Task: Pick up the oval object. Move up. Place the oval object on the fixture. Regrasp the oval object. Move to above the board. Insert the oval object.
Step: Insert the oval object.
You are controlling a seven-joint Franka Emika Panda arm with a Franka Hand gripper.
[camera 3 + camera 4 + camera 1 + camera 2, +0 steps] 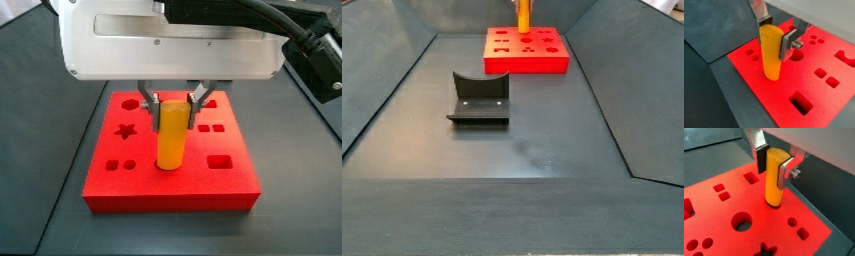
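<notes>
You have the two-finger gripper (775, 36) poised directly over the large flat bright red board (771, 100) with its shaped cut-outs; its flat silver fingers (788, 44) are closed on the upper part of the smooth yellow-orange oval peg (770, 52), one plate pressed against each side, as both wrist views show (775, 162). You see the peg (774, 180) hanging upright, its lower end meeting the board's (724, 220) top face near the middle of one edge of the slab; whether the tip merely touches the surface or has begun to enter a hole, you cannot tell from these views. In a side view the peg (171, 135) stands vertical below the big white gripper housing (174, 40), with a star hole (126, 130) to one side and a square hole (221, 160) to the other. In the far side view the board (527, 50) sits at the back of the dark grey tray floor (516, 150); the small dark L-shaped fixture (478, 98) stands well apart from it, nearer the camera, with nothing on it.
</notes>
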